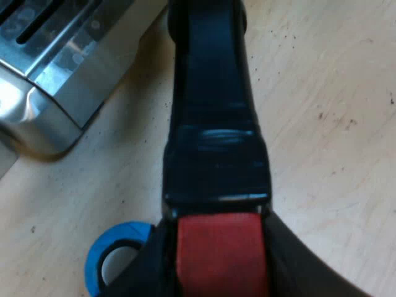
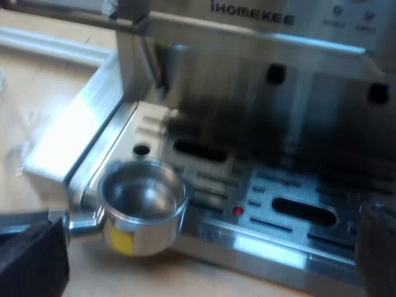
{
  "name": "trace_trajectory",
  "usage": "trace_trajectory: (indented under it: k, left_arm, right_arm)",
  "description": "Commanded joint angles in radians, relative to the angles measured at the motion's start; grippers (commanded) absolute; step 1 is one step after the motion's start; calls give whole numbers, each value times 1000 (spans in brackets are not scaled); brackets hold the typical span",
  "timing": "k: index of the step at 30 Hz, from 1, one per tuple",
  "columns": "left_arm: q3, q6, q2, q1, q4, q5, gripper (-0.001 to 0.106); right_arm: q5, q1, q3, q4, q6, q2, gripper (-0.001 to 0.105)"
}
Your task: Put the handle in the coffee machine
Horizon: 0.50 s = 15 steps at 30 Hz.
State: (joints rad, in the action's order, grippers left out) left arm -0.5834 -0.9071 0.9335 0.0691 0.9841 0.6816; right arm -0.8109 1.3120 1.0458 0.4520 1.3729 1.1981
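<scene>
The metal holder (image 2: 143,204) hangs just off the corner of the espresso machine's drip tray (image 2: 291,216), its round basket upright and empty, with a yellow mark on its side. Its dark handle (image 1: 213,117) runs away from the left wrist camera above the wooden table. My left gripper (image 1: 219,266) is shut on the handle's red end (image 1: 219,253), one black finger on each side. My right gripper (image 2: 207,247) is open, facing the machine's front with the holder's basket between its widely spread fingers (image 2: 34,260), which do not touch it.
The espresso machine (image 2: 247,80) has a slotted steel drip tray with a small red dot on it; a corner of that tray (image 1: 55,80) lies close beside the handle. A blue ring lies on the wooden table (image 1: 328,124) beside my left gripper.
</scene>
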Motion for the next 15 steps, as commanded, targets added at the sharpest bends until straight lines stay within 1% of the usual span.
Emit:
trace_trajectory:
  k: [1,3,5,8,10,11,12,15]
  left_arm:
    - [-16,33,10,1,-35,60,0]
    - [-16,33,26,1,-57,62,0]
    - [-16,33,40,1,-77,65,0]
    - [-16,33,65,1,-98,67,0]
    - [-18,31,75,1,-112,72,0]
    - [-19,29,79,1,-113,74,0]
    - [-29,29,88,1,-119,83,0]
    - [-50,16,107,1,-138,94,0]
  right_arm:
    - [-79,42,-59,-108,7,-5,96]
    - [-131,70,-103,-167,7,-5,96]
    - [-153,81,-126,-218,7,2,96]
    - [-158,96,-144,-285,27,29,96]
    - [-158,99,-145,-294,30,36,96]
    - [-158,104,-145,-309,48,51,96]
    - [-252,114,-145,-424,64,127,96]
    - [-323,114,-145,-525,65,176,96]
